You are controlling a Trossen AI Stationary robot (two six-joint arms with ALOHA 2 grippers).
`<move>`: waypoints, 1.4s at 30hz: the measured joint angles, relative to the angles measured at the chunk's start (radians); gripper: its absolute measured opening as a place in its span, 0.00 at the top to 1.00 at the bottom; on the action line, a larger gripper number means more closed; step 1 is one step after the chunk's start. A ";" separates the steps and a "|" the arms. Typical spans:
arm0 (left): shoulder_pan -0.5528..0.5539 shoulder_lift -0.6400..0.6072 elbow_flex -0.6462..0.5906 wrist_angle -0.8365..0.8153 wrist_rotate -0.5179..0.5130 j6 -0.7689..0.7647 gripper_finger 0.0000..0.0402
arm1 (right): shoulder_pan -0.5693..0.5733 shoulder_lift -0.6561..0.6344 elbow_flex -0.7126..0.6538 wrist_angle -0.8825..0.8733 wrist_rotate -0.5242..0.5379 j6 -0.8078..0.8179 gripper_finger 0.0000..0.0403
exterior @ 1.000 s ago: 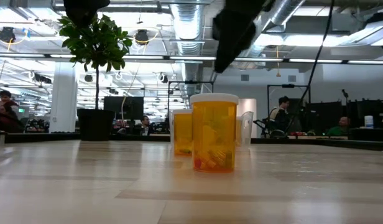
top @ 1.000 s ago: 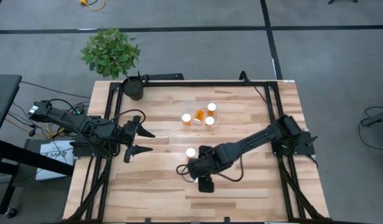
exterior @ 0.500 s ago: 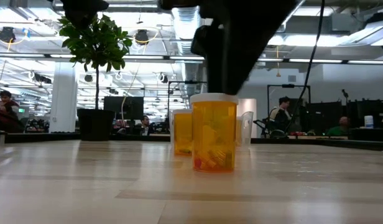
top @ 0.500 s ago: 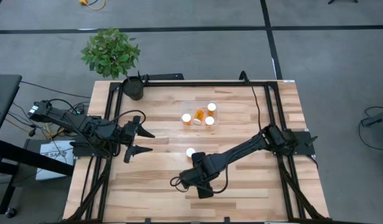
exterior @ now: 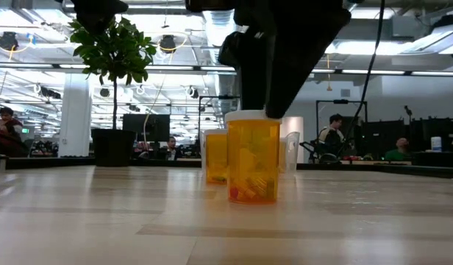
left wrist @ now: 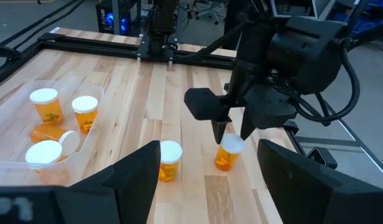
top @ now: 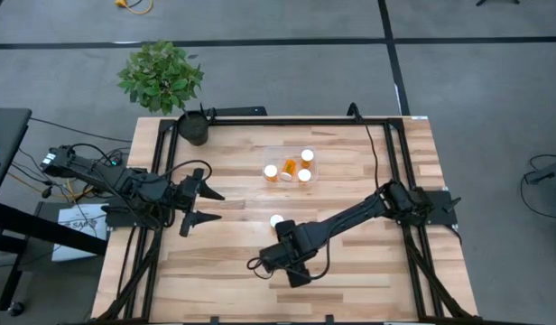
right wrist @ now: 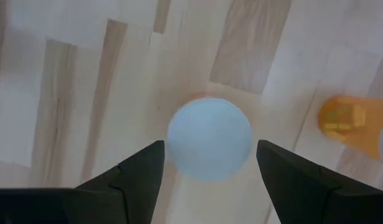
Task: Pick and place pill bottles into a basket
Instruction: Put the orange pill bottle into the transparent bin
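One pill bottle (left wrist: pixel 227 153), orange with a white cap (right wrist: pixel 209 138), stands upright on the wood near the table's middle. My right gripper (left wrist: pixel 232 132) points down over it, open, one finger on each side of the cap with gaps showing. A second bottle (top: pixel 276 220) stands beside it, toward the far edge. The clear basket (top: pixel 311 177) farther back holds several bottles (top: pixel 306 156), one lying on its side. My left gripper (top: pixel 215 206) waits open at the table's left, above the wood.
A dark plant pot (top: pixel 194 127) with a leafy plant stands at the far left corner. Black frame rails (top: pixel 287 120) run along the table's far, left and right edges. Bare wood lies toward the near edge. People sit in the room beyond the table.
My right gripper has come down and a little toward the near edge, rolling at the wrist, until its fingers stand on either side of the near bottle's cap. It has kept still for the last half second. The bottles have not moved.
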State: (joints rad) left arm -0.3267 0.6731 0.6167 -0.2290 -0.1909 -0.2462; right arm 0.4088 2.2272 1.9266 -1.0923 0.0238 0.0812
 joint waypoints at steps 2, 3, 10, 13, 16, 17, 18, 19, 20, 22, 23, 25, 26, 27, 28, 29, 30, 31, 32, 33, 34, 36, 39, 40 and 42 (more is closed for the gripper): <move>0.000 0.000 0.000 0.000 0.000 0.000 0.36 | -0.001 0.001 0.000 0.007 0.000 -0.027 0.38; 0.000 0.000 0.000 0.000 0.000 0.000 0.36 | -0.003 0.002 0.000 0.013 0.000 -0.038 0.38; 0.000 0.000 0.000 0.001 0.000 0.000 0.36 | -0.012 0.005 0.000 0.018 -0.023 -0.091 0.38; 0.000 0.000 0.000 0.001 0.000 0.000 0.36 | -0.012 0.012 0.000 0.033 -0.026 -0.105 0.38; 0.000 0.000 0.000 0.001 0.000 0.000 0.36 | -0.012 0.024 -0.003 0.024 -0.031 -0.116 0.38; 0.000 0.000 0.000 0.002 0.000 0.000 0.36 | -0.012 0.029 -0.003 0.031 -0.031 -0.116 0.38; 0.000 0.000 0.000 0.002 0.000 0.000 0.36 | -0.012 0.033 0.000 0.046 -0.034 -0.115 0.38; 0.000 0.000 0.000 0.002 0.000 0.000 0.36 | -0.012 0.036 0.000 0.048 -0.034 -0.116 0.38; 0.000 0.000 0.000 0.002 0.000 0.000 0.36 | -0.012 0.039 -0.001 0.034 -0.034 -0.116 0.38; 0.000 0.000 0.000 0.003 0.000 0.000 0.36 | -0.012 0.040 -0.003 0.037 -0.035 -0.116 0.38; 0.000 0.000 0.000 0.002 0.000 0.000 0.36 | -0.012 0.040 -0.002 0.042 -0.035 -0.116 0.38; 0.000 0.000 0.000 0.003 0.000 0.000 0.36 | -0.013 0.039 -0.002 0.045 -0.035 -0.116 0.38; 0.000 0.000 0.000 0.003 0.000 0.000 0.36 | -0.014 0.039 -0.002 0.046 -0.035 -0.116 0.38; 0.000 0.000 0.000 0.003 0.000 0.000 0.36 | -0.014 0.039 -0.002 0.047 -0.035 -0.116 0.38; 0.000 0.000 0.000 0.003 0.000 0.000 0.36 | -0.014 0.039 -0.002 0.050 -0.035 -0.116 0.38; 0.000 0.000 0.000 0.003 0.000 0.000 0.36 | -0.014 0.039 -0.002 0.056 -0.035 -0.116 0.38; 0.000 0.000 0.000 0.003 0.000 -0.001 0.36 | -0.014 0.039 -0.002 0.058 -0.035 -0.116 0.38; 0.000 0.000 0.000 0.003 0.000 -0.001 0.36 | -0.014 0.039 -0.002 0.059 -0.035 -0.116 0.38; 0.000 0.000 0.000 0.003 0.000 -0.001 0.36 | -0.014 0.039 -0.002 0.062 -0.036 -0.116 0.39; 0.000 0.000 0.000 0.002 0.000 -0.001 0.36 | -0.014 0.039 -0.002 0.067 -0.039 -0.116 0.39; 0.000 0.000 0.000 0.002 0.000 -0.001 0.36 | -0.014 0.039 -0.002 0.069 -0.046 -0.116 0.39; 0.000 0.000 0.000 0.002 0.000 -0.001 0.36 | -0.014 0.039 -0.002 0.076 -0.049 -0.116 0.41; 0.000 0.000 0.000 0.002 0.000 -0.002 0.36 | -0.014 0.039 -0.002 0.080 -0.050 -0.116 0.43; 0.000 0.000 0.000 0.002 0.000 -0.002 0.36 | -0.016 0.039 -0.002 0.079 -0.050 -0.116 0.44; 0.000 0.000 0.000 0.002 0.000 -0.005 0.36 | -0.016 0.039 -0.002 0.079 -0.050 -0.116 0.46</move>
State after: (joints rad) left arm -0.3270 0.6733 0.6167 -0.2272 -0.1905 -0.2515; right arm 0.3926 2.2662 1.9251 -1.0130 -0.0261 -0.0349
